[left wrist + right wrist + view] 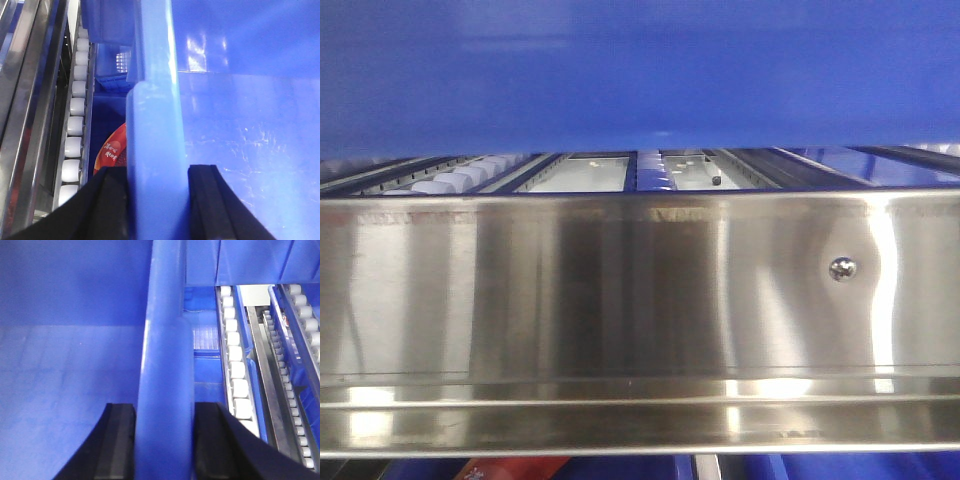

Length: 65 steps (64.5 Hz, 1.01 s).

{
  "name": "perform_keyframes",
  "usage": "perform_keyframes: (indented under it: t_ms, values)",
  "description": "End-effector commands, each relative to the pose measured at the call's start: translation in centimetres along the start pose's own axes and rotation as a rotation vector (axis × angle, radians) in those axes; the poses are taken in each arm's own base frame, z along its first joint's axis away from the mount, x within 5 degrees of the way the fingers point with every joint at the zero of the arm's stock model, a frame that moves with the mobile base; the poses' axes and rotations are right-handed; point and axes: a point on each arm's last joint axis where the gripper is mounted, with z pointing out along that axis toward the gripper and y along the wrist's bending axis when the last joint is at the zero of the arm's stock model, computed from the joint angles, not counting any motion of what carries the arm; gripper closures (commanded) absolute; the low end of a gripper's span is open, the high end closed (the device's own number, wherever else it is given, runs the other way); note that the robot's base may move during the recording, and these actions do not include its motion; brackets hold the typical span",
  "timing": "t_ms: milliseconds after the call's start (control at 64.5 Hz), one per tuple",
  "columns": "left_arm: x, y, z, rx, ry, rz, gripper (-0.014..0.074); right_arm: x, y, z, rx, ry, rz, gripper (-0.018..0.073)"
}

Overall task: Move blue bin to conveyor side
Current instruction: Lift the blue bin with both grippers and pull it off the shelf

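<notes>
Left end effector [159, 172] clamped on the blue bin [240, 125] at its thick rim, right end effector [165, 410] clamped likewise. The bin fills the front view above a stainless-steel rail [620, 290], beside white roller tracks [235, 370]. Both arms should travel level and together, lest it twist. Only the wrist views show the grips, and only the front view shows the rail's screw [842, 268]. No conveyor belt appears.
</notes>
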Motion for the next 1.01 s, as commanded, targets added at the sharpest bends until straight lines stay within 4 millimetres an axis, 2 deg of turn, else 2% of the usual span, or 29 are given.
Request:
perform_keyframes:
  t_ms: [0,992]
  values:
    - [-0.68,0.15,-1.24,-0.005,-0.116,0.014,0.0616,-1.18,-0.33,-1.38,0.033,-0.150,-0.033,0.0648]
    - [-0.68,0.15,-1.24,-0.005,-0.116,0.014,0.0616,-1.22,-0.32,-1.38,0.032,-0.154,-0.033,0.0648]
